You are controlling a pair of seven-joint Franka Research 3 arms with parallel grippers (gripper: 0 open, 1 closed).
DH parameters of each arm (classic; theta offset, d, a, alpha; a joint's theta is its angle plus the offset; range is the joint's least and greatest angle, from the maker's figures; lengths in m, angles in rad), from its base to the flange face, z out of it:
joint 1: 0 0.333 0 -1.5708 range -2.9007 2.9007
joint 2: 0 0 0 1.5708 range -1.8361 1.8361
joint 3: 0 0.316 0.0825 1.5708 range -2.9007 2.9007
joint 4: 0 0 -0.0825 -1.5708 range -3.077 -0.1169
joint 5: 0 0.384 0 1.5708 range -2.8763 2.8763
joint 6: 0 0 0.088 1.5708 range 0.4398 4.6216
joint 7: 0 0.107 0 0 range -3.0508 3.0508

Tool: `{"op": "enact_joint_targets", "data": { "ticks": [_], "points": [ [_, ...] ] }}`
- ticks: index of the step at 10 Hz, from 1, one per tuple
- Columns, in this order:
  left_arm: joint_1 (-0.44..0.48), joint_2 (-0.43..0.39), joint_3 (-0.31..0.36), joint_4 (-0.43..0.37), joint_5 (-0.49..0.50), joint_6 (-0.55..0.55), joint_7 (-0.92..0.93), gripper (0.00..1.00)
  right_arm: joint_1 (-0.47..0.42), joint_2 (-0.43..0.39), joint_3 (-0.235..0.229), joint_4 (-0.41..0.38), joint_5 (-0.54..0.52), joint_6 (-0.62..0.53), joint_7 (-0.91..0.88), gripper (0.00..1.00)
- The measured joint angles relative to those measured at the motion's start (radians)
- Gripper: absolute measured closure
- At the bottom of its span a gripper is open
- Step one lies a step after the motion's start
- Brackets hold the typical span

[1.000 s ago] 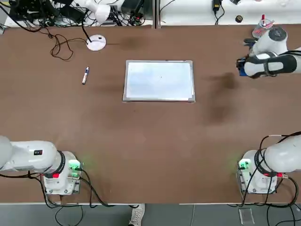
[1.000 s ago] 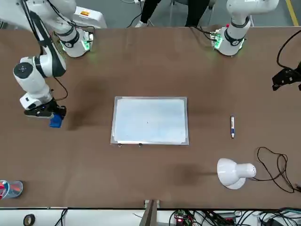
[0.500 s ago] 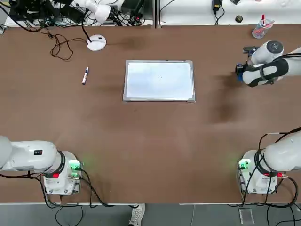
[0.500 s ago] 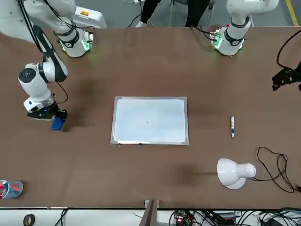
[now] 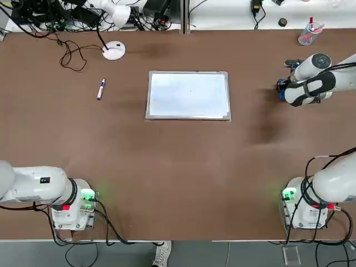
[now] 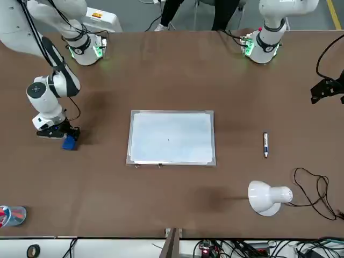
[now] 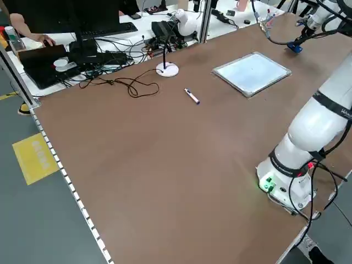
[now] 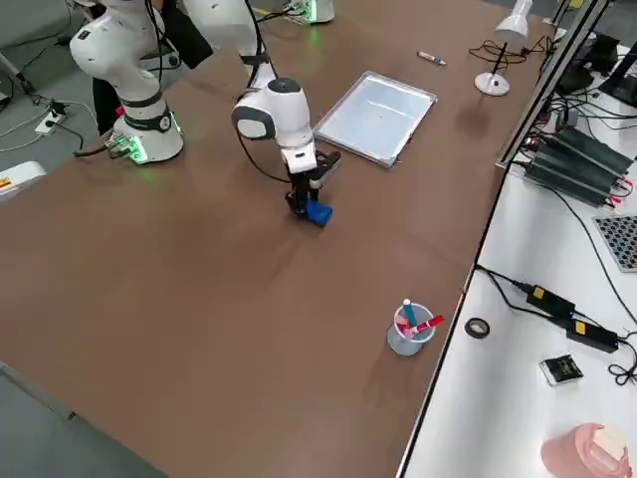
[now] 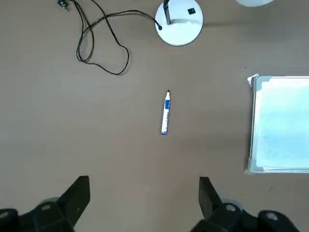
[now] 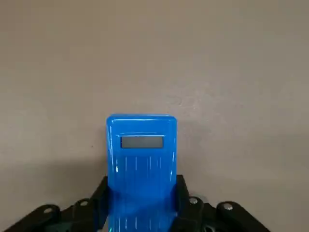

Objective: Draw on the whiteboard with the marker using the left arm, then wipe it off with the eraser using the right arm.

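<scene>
Right wrist view: right hand (image 10: pixel 141 203) clamped on blue eraser (image 10: pixel 141 159), its grey label unreadable.

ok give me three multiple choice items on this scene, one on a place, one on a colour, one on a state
1. Where does the marker lie?
A. on the whiteboard
B. on the table to the left-arm side of the whiteboard
C. in the cup

2. What colour is the eraser?
A. blue
B. red
C. black

3. What state is the right gripper in?
A. open and empty
B. shut on the marker
C. shut on the eraser

Answers:
1 B: the top view shows the marker on bare table between the whiteboard and the lamp cable, apart from the board.
2 A: the right wrist view shows a bright blue block.
3 C: the right wrist view shows both fingers pressed to the eraser's sides, off to the right-arm side of the board.
</scene>
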Motion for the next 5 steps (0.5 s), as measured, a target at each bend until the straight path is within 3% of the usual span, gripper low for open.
{"op": "enact_joint_targets", "data": {
  "ticks": [4, 5],
  "points": [
    [-0.001, 0.004, 0.000, 0.000, 0.000, 0.000, 0.000, 0.00, -0.003, 0.000, 0.000, 0.007, 0.000, 0.000, 0.001, 0.41],
    [-0.001, 0.004, 0.000, 0.000, 0.000, 0.000, 0.000, 0.00, -0.006, 0.000, 0.000, 0.007, 0.000, 0.000, 0.001, 0.34]
  ]
}}
